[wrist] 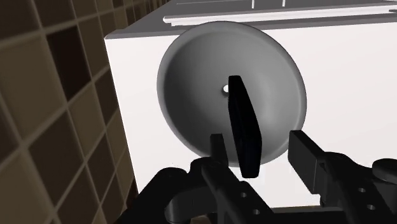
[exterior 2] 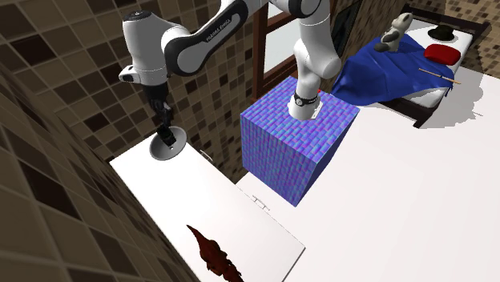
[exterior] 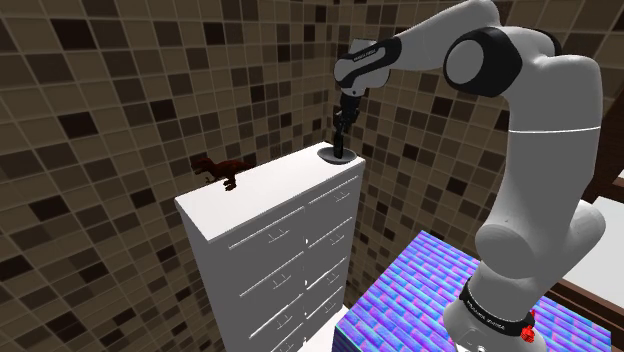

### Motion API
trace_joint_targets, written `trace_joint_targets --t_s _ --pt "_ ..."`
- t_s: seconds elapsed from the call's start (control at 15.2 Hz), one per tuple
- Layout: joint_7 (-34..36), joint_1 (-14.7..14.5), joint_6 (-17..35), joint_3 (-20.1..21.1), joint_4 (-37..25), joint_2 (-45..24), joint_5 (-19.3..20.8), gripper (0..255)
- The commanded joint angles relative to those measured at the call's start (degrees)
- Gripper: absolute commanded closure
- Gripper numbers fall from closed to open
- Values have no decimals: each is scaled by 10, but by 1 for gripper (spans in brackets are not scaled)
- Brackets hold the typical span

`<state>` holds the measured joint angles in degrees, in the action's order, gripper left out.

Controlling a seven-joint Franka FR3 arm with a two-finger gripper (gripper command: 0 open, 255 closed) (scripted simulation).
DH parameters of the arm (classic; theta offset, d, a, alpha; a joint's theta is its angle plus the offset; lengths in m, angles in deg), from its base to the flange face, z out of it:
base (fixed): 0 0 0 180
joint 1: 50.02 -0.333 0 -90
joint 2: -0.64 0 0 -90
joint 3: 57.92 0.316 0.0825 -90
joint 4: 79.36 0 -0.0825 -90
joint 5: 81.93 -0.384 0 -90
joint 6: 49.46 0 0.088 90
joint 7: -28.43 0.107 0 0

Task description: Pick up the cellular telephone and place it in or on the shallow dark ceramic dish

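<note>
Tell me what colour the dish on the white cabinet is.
Plain grey; the dish shows best in the wrist view.

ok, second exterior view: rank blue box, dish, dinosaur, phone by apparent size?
1. blue box
2. dinosaur, but it is nearest the camera and cut off at the edge, so its rank is unsure
3. dish
4. phone

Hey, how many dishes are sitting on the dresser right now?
1. The grey dish sits at a corner of the dresser, directly under the gripper, with the phone over its middle. The whole top shows, so none seems hidden.
</note>
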<state>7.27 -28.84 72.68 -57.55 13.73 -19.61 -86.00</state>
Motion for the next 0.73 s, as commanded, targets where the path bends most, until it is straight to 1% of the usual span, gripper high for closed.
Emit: trace_joint_targets --t_s 0.0,0.26,0.53,0.66 --pt "0 0 0 0 0 0 0 0" --pt "0 0 0 0 0 0 0 0" --pt "1 2 -60 -1 -31 28 1 0" --pt "1 2 -60 -1 -31 29 1 0"
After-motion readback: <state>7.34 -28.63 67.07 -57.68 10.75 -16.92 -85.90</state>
